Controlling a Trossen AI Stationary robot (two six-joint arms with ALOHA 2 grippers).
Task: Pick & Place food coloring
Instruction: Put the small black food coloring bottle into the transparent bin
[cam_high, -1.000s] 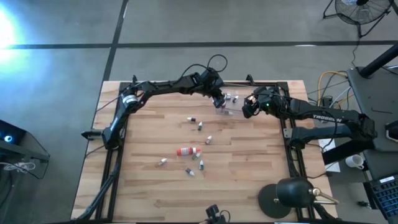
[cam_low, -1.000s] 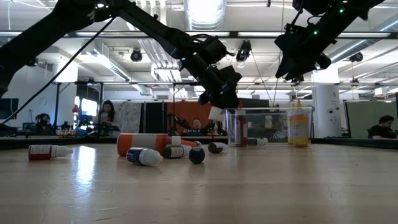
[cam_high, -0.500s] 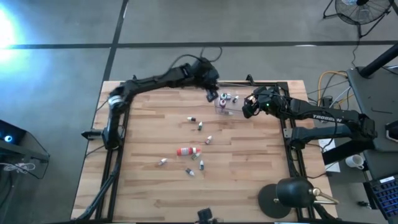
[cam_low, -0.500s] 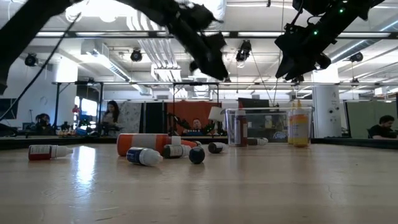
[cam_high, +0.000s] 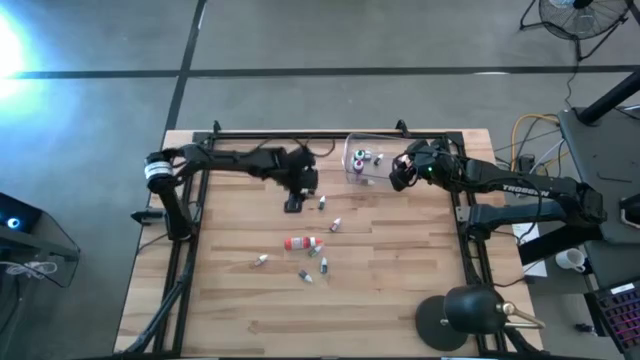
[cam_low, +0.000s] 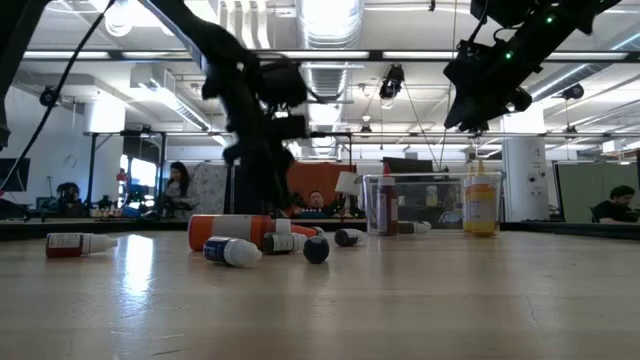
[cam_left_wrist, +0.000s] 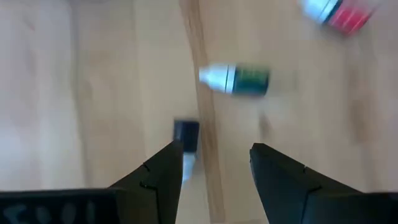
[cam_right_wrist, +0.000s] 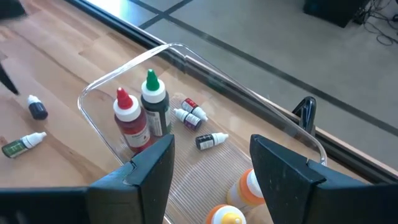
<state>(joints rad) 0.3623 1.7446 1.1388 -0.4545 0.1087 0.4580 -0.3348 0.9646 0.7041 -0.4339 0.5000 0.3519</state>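
Observation:
Several tiny food coloring bottles lie on their sides across the wooden table, among them a green one (cam_left_wrist: 239, 79) and a dark, white-capped one (cam_left_wrist: 185, 135); a larger red-orange bottle (cam_high: 302, 243) lies among them. My left gripper (cam_high: 294, 203) (cam_left_wrist: 214, 152) is open and low over the table, pointing down. The dark, white-capped bottle lies right beside one finger (cam_left_wrist: 168, 168); whether they touch I cannot tell. My right gripper (cam_high: 400, 170) (cam_right_wrist: 211, 155) hangs open above the clear box (cam_right_wrist: 93, 93), which holds an upright red bottle (cam_right_wrist: 129, 118), an upright green bottle (cam_right_wrist: 153, 102) and small bottles lying flat.
The clear box (cam_high: 362, 165) stands near the table's far edge, right of centre. Two orange-capped bottles (cam_right_wrist: 247, 186) stand at its right end. More small bottles (cam_high: 304, 275) lie toward the near side. A round lamp base (cam_high: 460, 318) sits at the near right corner.
My left gripper has left the clear box's left end, risen, then swung toward the table's left and near side and come down among the scattered bottles. The bottles on the table lie as before.

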